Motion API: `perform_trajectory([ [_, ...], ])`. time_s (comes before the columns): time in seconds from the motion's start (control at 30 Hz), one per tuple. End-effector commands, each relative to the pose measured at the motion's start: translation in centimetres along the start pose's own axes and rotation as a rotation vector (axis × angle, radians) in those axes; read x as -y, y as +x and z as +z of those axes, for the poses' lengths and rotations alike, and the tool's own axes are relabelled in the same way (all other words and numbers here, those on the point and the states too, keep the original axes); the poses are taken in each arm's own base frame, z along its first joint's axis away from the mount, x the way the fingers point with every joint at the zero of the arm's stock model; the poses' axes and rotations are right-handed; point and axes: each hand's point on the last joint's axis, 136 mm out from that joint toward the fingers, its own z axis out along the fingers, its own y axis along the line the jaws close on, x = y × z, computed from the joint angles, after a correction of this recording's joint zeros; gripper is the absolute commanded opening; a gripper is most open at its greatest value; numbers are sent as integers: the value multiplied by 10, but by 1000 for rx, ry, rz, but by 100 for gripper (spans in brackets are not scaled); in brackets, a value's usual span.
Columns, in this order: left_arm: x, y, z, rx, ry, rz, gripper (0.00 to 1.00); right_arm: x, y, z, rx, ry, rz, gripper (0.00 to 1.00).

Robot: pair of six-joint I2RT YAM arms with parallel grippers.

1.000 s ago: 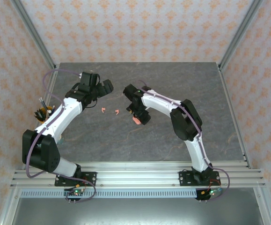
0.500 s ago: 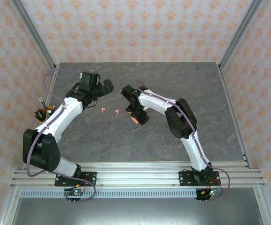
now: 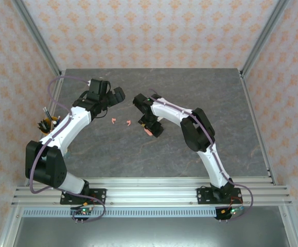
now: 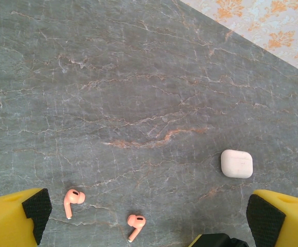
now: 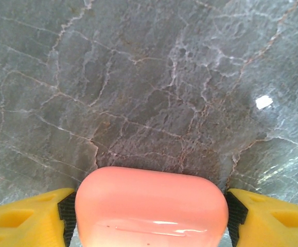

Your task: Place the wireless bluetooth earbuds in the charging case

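Two salmon pink earbuds (image 4: 73, 198) (image 4: 136, 223) lie loose on the grey stone table (image 3: 112, 154), seen from above as earbuds (image 3: 114, 121) (image 3: 129, 123). My left gripper (image 4: 146, 218) hangs open over them, one yellow finger (image 4: 15, 221) on each side, touching neither. A shut white charging case (image 4: 237, 163) lies to their right. My right gripper (image 5: 151, 218) is low on the table, its black pads (image 5: 66, 216) pressed against both ends of a shut pink charging case (image 5: 151, 206), also the case (image 3: 149, 132) in the top view.
A cup of pens (image 3: 48, 123) stands at the table's left edge beside the left arm. Metal frame posts (image 3: 254, 46) rise at the back corners. A black part of the right arm (image 4: 218, 241) shows at the bottom of the left wrist view.
The right arm has shifted slightly left and its jaws have narrowed onto the pink case. The left arm and the earbuds have not moved.
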Motion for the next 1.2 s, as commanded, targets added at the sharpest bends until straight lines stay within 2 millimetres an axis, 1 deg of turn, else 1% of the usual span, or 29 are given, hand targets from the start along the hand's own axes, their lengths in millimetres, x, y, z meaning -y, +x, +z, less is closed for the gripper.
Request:
perform_trajectory([
  [0.0, 2, -2, 2, 4, 7, -15, 100, 14, 10, 15, -32, 89, -7, 73],
  [0.13, 3, -3, 1, 4, 6, -10, 100, 12, 10, 15, -27, 85, -14, 69],
  [0.27, 3, -1, 1, -5, 8, -8, 100, 12, 10, 14, -24, 80, -29, 61],
  [0.37, 4, 3, 2, -13, 26, -7, 100, 7, 7, 8, -10, 54, -51, 51],
  [0.5, 3, 16, 5, -42, 56, -9, 100, 0, 1, -4, 19, -2, -79, 45],
  [0.67, 3, 41, 8, -71, 141, -41, 100, -1, -13, -17, 44, -61, -77, 42],
  [0.87, 6, 68, 11, -85, 267, -105, 100, 7, -30, -21, 50, -97, -39, 42],
  [1.03, 17, 81, 11, -86, 392, -191, 100, 9, -41, -27, 51, -123, -4, 42],
  [1.17, 30, 88, 10, -68, 477, -247, 100, 5, -46, -30, 40, -154, 29, 42],
])
